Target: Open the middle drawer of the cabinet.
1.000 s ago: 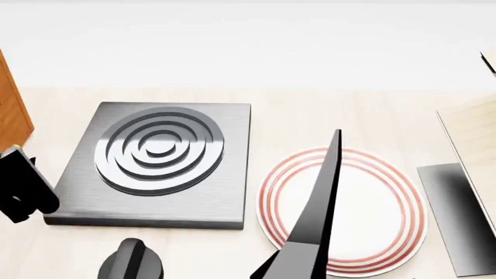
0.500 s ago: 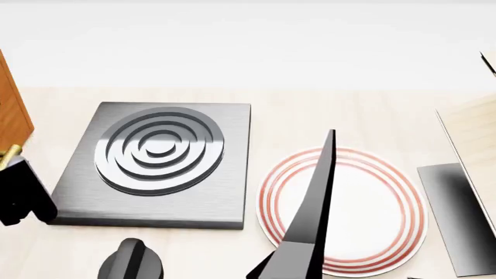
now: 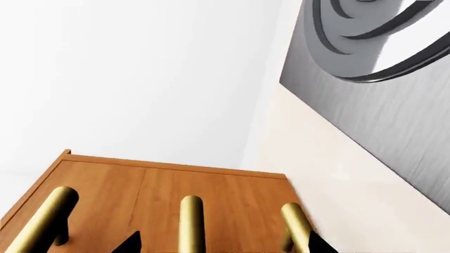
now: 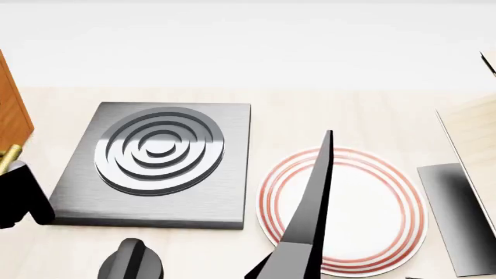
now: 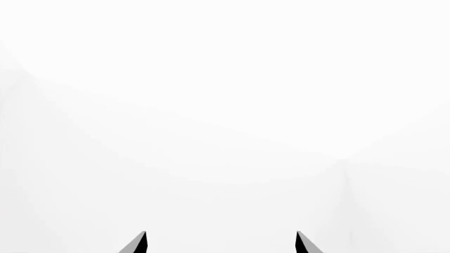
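The orange-brown cabinet [image 3: 232,195] fills the near part of the left wrist view, with three brass bar handles side by side. The middle drawer [image 3: 168,190] carries the centre handle [image 3: 189,224]. My left gripper [image 3: 223,245] is open right in front of it; its two dark fingertips [image 3: 130,243] stand wide apart with the centre handle between them, not touching. In the head view the cabinet [image 4: 11,110] is at the left edge, and the left gripper [image 4: 20,197] is just below a brass handle end [image 4: 9,156]. My right gripper [image 5: 221,243] is open and empty, facing blank white.
A grey stove plate [image 4: 159,160] with raised rings lies right of the cabinet. A white plate with red rings [image 4: 380,209] sits to its right, with my right arm's dark finger [image 4: 316,192] above it. A black knob [image 4: 132,264] is near the front. Pale wood panels [image 4: 477,133] stand at the right.
My left gripper has moved left toward the cabinet, uncovering a brass handle end in the head view. My right arm has drifted slightly left.
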